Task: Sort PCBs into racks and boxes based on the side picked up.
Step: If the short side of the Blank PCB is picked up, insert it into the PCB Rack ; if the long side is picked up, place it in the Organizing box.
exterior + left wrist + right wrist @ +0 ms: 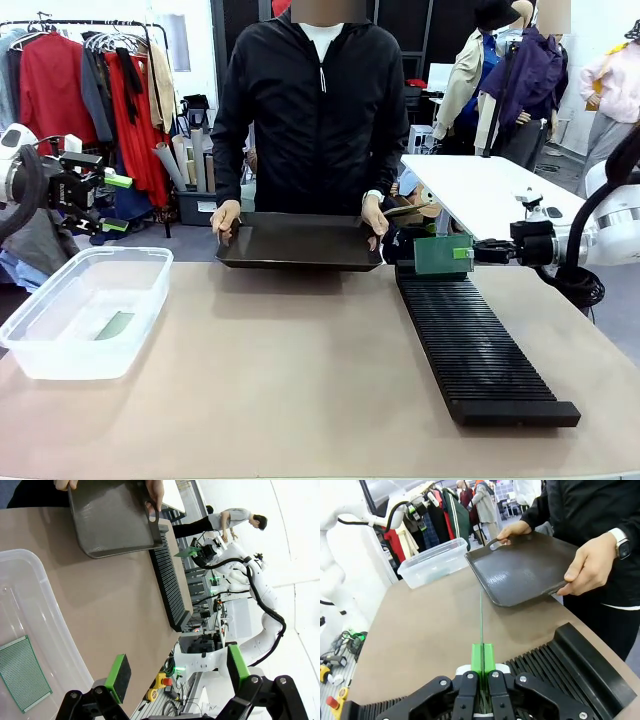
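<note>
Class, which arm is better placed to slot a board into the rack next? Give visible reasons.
Right. The right tool is shut on a PCB held on edge over the rack's far end; the left tool hangs open and empty near the clear tub.

Left wrist view: box [54, 611] cut off at left, bottom edges.

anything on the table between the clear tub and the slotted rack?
Nothing: front view shows bare tabletop between the tub and the rack. The person's black tray is held farther back.
</note>
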